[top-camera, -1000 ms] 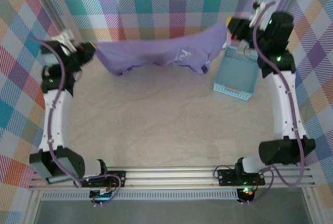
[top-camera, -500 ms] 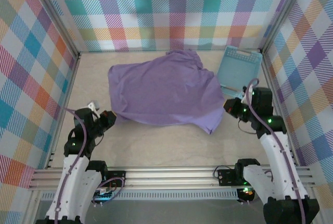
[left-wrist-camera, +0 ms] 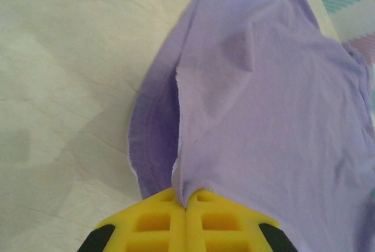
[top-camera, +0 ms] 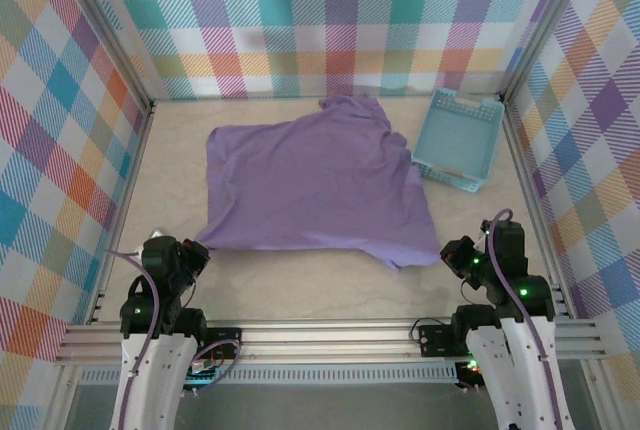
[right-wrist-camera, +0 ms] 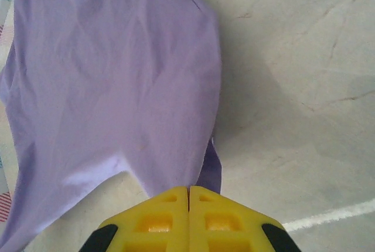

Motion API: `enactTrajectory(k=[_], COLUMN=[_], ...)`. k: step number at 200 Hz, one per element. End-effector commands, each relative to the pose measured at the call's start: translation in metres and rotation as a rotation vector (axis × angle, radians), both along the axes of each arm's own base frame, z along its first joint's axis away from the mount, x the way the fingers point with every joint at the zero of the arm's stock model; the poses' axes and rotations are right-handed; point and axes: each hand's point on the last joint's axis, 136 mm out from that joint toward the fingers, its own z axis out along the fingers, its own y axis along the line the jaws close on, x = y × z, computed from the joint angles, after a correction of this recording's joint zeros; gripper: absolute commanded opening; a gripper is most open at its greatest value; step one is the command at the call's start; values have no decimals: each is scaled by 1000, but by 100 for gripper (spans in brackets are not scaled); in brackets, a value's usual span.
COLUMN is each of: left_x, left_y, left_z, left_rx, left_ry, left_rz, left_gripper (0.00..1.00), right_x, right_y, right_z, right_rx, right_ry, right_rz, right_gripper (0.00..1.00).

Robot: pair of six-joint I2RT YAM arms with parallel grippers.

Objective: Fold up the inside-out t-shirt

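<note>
The lavender t-shirt [top-camera: 310, 185] lies spread nearly flat across the middle of the table, with a sleeve bunched at its far edge. At its near left corner my left gripper [top-camera: 197, 248] holds on; in the left wrist view the yellow jaws of the left gripper [left-wrist-camera: 186, 199] are shut, pinching a fold of the t-shirt [left-wrist-camera: 269, 105] beside its darker hem. My right gripper [top-camera: 449, 253] sits at the near right corner. In the right wrist view the right gripper [right-wrist-camera: 188, 192] is shut, with the t-shirt [right-wrist-camera: 111, 76] running into the jaws.
A light blue slotted basket [top-camera: 460, 145] stands at the far right, just touching the shirt's right edge. Plaid walls [top-camera: 320, 20] close in the back and both sides. A strip of bare table [top-camera: 320, 285] lies between the shirt and the arm bases.
Both arms have drawn back from the far side to the near edge, dragging the shirt from hanging stretched in the air to lying flat. The basket has not shifted.
</note>
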Motion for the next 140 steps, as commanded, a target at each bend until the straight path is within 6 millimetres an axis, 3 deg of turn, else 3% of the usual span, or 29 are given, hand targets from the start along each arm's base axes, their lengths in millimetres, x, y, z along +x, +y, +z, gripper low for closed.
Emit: enactTrajectory(k=[1, 30, 42, 57, 68, 80, 94, 106, 119, 140], left_x=[-10, -6, -11, -17, -21, -28, -29, -19, 3, 47], left_y=[22, 12, 11, 12, 17, 29, 40, 39, 23, -17], left_z=[0, -6, -13, -16, -11, 4, 31, 57, 78, 87], left_rx=[52, 25, 13, -11, -13, 12, 40, 45, 17, -78], left_ry=[22, 52, 84, 98, 85, 51, -30, -114, -160, -129], left_rz=[125, 69, 77, 108, 151, 219, 273, 251, 156, -63], left_gripper=[0, 4, 12, 30, 42, 60, 72, 74, 75, 75], right_x=[-12, -22, -27, -28, -27, -22, -11, 0, 18, 55], right_y=[-6, -13, -18, -25, -30, -34, -36, -37, -30, 2], right_z=[-2, -17, -18, -11, 0, 17, 39, 58, 77, 89], right_rx=[5, -18, -37, -63, -86, -110, -137, -159, -155, -63], right_ry=[45, 90, 86, 48, 6, -51, -117, -159, -211, -242], right_rz=[-57, -94, -120, -152, -167, -172, -155, -142, -95, 67], right_gripper=[0, 0, 0, 17, 39, 54, 62, 67, 68, 70])
